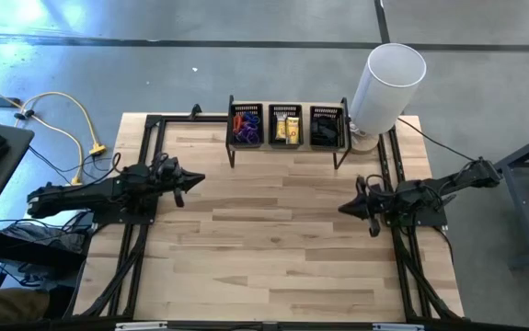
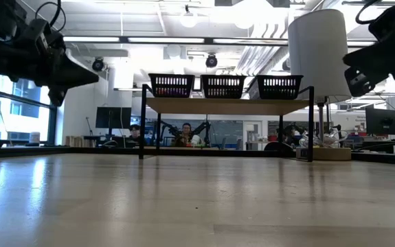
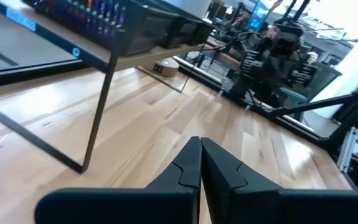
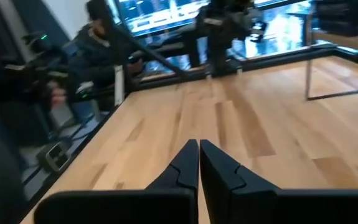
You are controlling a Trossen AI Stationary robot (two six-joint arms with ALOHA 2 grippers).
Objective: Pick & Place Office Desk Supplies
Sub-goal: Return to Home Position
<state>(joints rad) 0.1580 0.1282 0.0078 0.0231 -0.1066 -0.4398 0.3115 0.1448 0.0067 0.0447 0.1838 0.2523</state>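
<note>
Now supplies (image 1: 288, 127) in shelf trays (image 2: 222, 86), far from left gripper (image 1: 198, 180), right gripper (image 1: 343, 209); both pressed together.

Black mesh trays (image 1: 285, 108) at twelve o'clock: purple, red, blue loops (image 1: 246, 127); yellow packets (image 1: 287, 127); black clips (image 1: 325, 131). White cylinder (image 1: 388, 83) at one o'clock. Pale, streaked wood tabletop (image 1: 273, 239). Yellow cable (image 1: 85, 124) at ten o'clock.

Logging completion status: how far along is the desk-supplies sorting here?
Done: three black baskets stand in a row on the shelf, holding coloured loops, yellow packets and black clips. In hand: nothing; the left pincer and right pincer are shut and empty, raised at the table's sides. Left: likely nothing more to place.
</note>
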